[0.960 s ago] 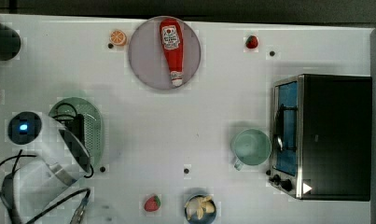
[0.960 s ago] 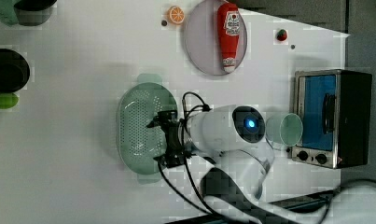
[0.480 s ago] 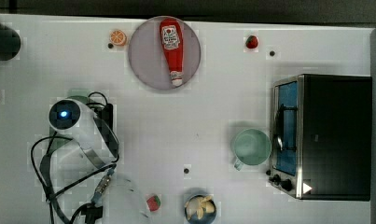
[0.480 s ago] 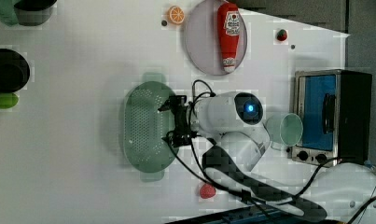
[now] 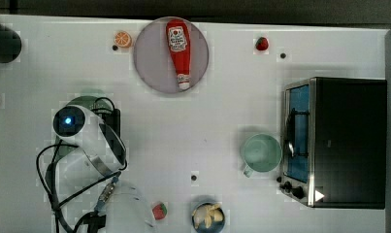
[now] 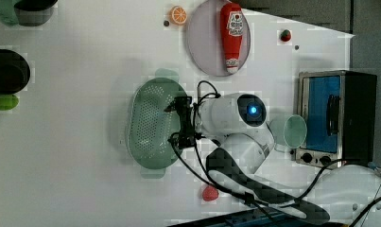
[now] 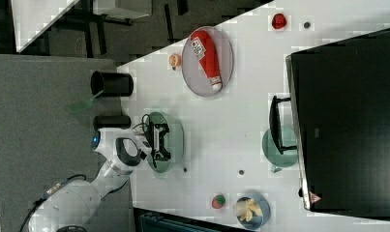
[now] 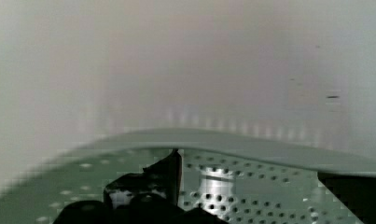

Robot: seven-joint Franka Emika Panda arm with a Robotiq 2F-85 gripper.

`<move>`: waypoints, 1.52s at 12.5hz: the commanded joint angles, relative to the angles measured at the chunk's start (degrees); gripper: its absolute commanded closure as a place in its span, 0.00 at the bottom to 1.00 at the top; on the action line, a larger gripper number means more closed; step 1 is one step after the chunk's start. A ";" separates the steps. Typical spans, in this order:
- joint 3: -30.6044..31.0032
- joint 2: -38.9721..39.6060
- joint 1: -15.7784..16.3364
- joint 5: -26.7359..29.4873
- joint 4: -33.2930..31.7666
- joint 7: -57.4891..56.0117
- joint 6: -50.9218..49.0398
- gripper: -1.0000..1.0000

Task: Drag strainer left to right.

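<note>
The left view shows the black end effector [image 6: 182, 119] spread wide over the right rim of the pale mint-green oval plastic strainer [image 6: 152, 124], left of frame centre on the white table [image 6: 74, 156]; if the fingers straddle the wall poorly, the light strainer may tip or slip free when dragged.

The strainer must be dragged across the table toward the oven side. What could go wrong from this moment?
1. The gripper is open at the strainer's rim, not clamped; a shallow hook may slip off once pulling starts.
2. The mug stands toward the top view's right; a long drag could push it against the toaster oven.
3. The light strainer may tilt rather than slide.
</note>
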 commanded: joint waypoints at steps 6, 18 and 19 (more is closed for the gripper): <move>-2.59 -7.03 -2.56 1.33 -5.61 -4.90 0.86 0.00; -8.70 -10.98 -9.23 1.34 -10.82 -18.66 1.09 0.00; -9.59 -11.29 -9.58 1.33 -11.05 -19.31 1.09 0.00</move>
